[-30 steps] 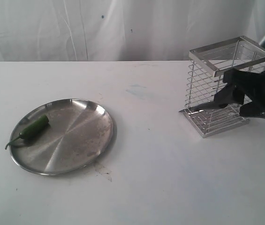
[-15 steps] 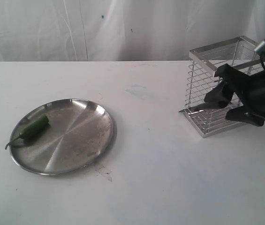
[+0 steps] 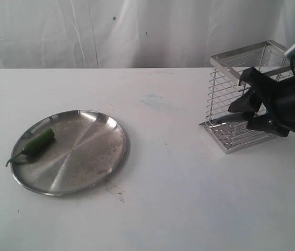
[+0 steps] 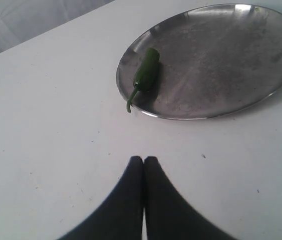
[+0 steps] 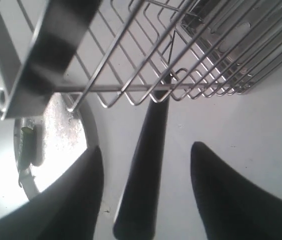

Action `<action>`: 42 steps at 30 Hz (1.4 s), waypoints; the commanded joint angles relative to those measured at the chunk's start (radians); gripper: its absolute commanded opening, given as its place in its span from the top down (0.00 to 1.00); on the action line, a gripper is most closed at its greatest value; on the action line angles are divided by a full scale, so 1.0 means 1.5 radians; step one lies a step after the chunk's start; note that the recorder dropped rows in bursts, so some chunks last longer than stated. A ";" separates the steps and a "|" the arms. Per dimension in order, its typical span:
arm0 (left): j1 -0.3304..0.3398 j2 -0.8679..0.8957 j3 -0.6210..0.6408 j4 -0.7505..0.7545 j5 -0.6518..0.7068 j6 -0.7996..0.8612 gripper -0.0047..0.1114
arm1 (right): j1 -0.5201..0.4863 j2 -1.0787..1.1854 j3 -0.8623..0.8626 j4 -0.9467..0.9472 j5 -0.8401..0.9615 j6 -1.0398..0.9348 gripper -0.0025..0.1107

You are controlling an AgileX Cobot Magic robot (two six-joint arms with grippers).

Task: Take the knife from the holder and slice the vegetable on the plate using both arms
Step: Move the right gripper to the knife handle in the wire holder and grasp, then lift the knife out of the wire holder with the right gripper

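The green chili point(image 3: 37, 143) lies at the left of the steel plate point(image 3: 79, 162). At the right stands the chrome wire holder point(image 3: 225, 86), and the knife point(image 3: 216, 121) leans in it with its dark blade tip poking out low through the bars. My right gripper point(image 3: 247, 116) is half open at the holder's side. In the right wrist view its two fingers point(image 5: 76, 200) stand apart on either side of the black knife handle point(image 5: 145, 175) without touching it. My left gripper point(image 4: 143, 159) is shut and empty, hovering over the table short of the chili point(image 4: 145, 75) and the plate point(image 4: 220, 65).
A white cloth backdrop hangs behind the white table point(image 3: 178, 198). The holder's flat frame rim point(image 5: 41, 65) and wire bars point(image 5: 145, 90) are close above my right gripper. The left arm does not show in the exterior view.
My right gripper has shifted slightly to the left beside the holder and turned a little. The knife, plate and chili have not moved.
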 commanded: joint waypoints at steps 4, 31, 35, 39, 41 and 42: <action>-0.004 -0.002 0.002 -0.007 0.000 -0.001 0.96 | -0.001 0.001 -0.006 0.018 0.004 0.000 0.55; -0.004 -0.002 0.002 -0.007 0.000 -0.001 0.96 | -0.001 -0.037 -0.007 0.018 0.028 0.127 0.94; -0.004 -0.002 0.002 -0.007 0.000 -0.001 0.96 | -0.001 -0.051 -0.030 -0.019 0.038 0.140 0.98; -0.004 -0.002 0.002 -0.007 0.000 -0.001 0.96 | -0.001 -0.051 -0.047 -0.204 0.082 0.214 0.98; -0.004 -0.002 0.002 -0.007 0.000 -0.001 0.96 | -0.001 -0.051 -0.047 -0.321 0.097 0.231 0.98; -0.004 -0.002 0.002 -0.007 0.000 -0.001 0.96 | -0.001 -0.051 -0.047 -0.335 0.107 0.230 0.98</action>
